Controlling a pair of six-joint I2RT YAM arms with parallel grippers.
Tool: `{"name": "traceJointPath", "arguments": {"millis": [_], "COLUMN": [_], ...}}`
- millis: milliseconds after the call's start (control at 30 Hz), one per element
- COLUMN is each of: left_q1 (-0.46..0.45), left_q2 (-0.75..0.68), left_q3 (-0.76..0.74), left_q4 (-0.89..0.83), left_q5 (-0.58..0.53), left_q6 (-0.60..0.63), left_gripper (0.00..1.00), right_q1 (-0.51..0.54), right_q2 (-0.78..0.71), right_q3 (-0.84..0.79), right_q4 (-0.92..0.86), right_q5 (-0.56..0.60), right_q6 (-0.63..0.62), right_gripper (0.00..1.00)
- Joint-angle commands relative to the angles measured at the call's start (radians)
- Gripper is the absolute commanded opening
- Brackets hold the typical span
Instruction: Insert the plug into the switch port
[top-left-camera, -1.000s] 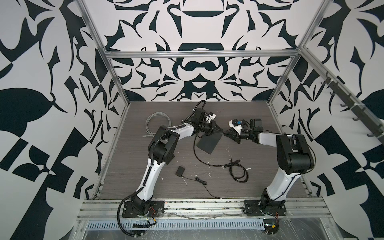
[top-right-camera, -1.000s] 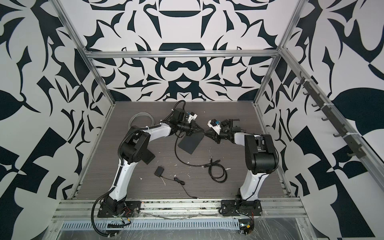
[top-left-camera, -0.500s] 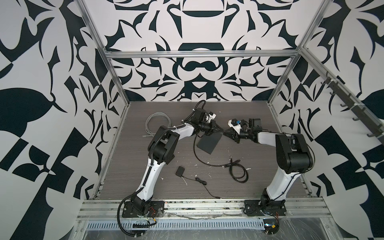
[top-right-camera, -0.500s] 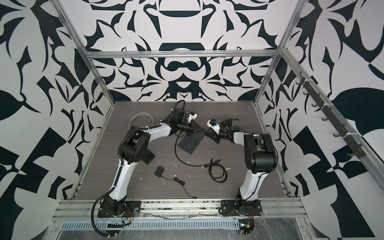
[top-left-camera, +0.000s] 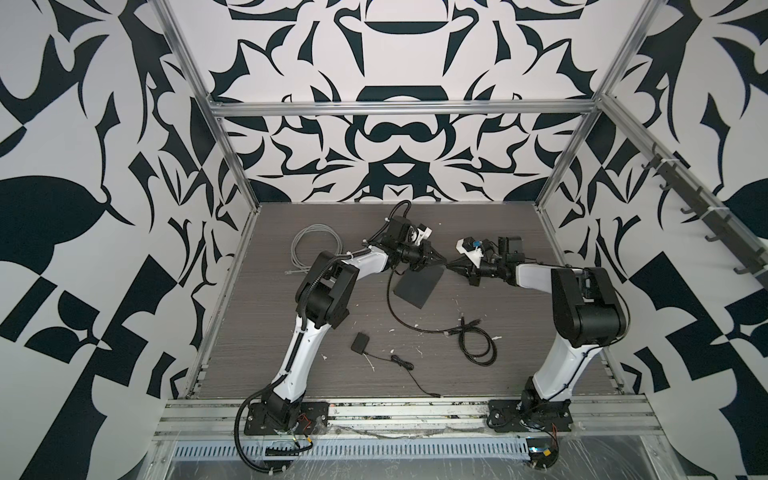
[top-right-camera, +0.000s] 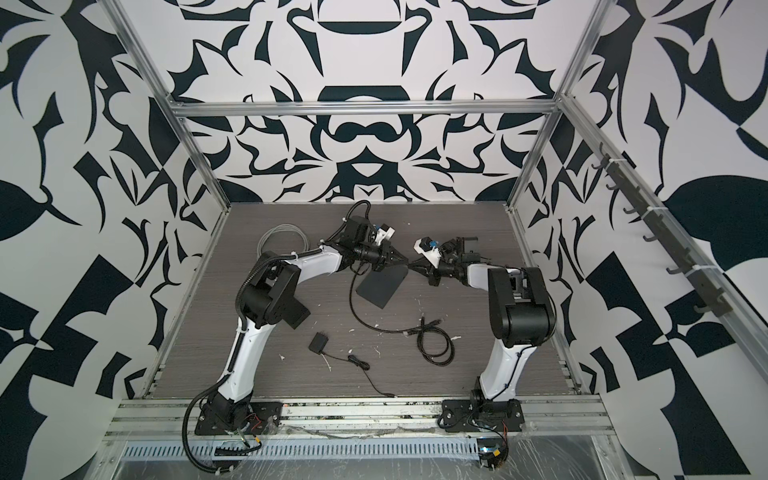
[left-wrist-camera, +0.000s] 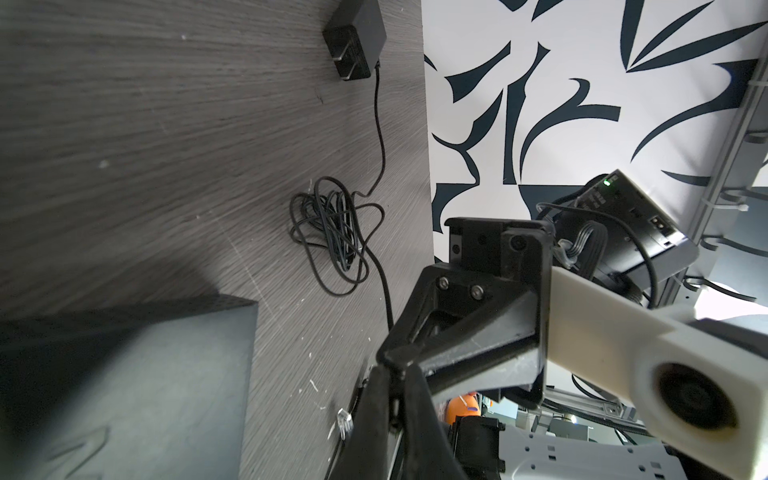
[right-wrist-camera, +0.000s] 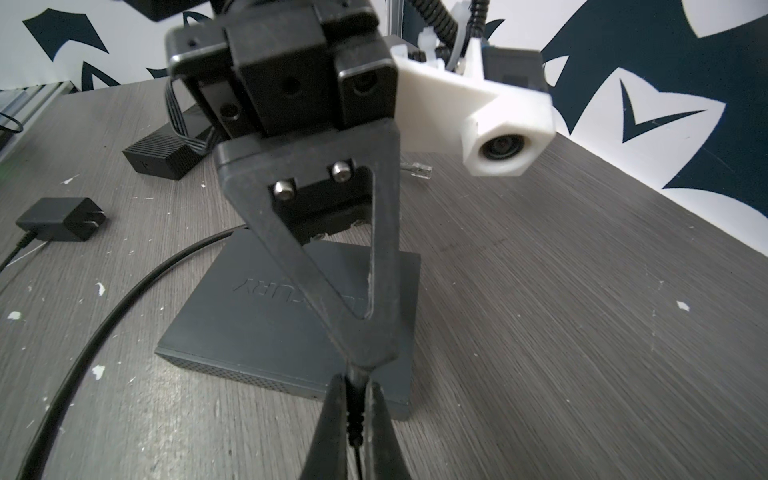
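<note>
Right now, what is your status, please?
Hands: left hand and right hand shut on plug, tips meeting by switch. Plug not inserted. No obstacle seen.

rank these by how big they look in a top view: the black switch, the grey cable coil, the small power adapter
1. black switch and grey cable coil: about equal spread, so no ranking between them.
2. power adapter: clearly smallest.

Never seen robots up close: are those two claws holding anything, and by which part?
Yes: the right end effector pinches the thin black cable at its ribbed sleeve; the left end effector, also shut, seems to grip its very end.
</note>
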Motion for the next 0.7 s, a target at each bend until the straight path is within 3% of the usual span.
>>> {"name": "traceJointPath", "arguments": {"millis": [0,267,533,667], "left_q1": [0.004,0.044,0.091,0.091], "left_q2": [-0.011,-0.057,-0.129,-0.119], "left_q3": [-0.016,-0.033,0.005,0.012], "left_q4": [0.028,-0.047,-0.438,-0.516], "left_q5": [-0.011,-0.107,-0.416,-0.481], "left_q6": [-0.004,0.049,0.374,0.448], "left_gripper": [0.11,0.42,0.48,0.50], "right_q1": [0.007,0.007,0.011,0.012], "right_q2": [-0.011,-0.030,-0.085,-0.092], "right_q3": [0.036,0.062,0.028,0.026], "right_q4": [-0.048,-0.226,-0.312,-0.317], "right_q5": [-0.011,0.079,0.192,0.207], "right_q6": [-0.025,-0.126,-0.133,-0.118], "right_gripper": [0.00,0.00,0.00,0.00]}}
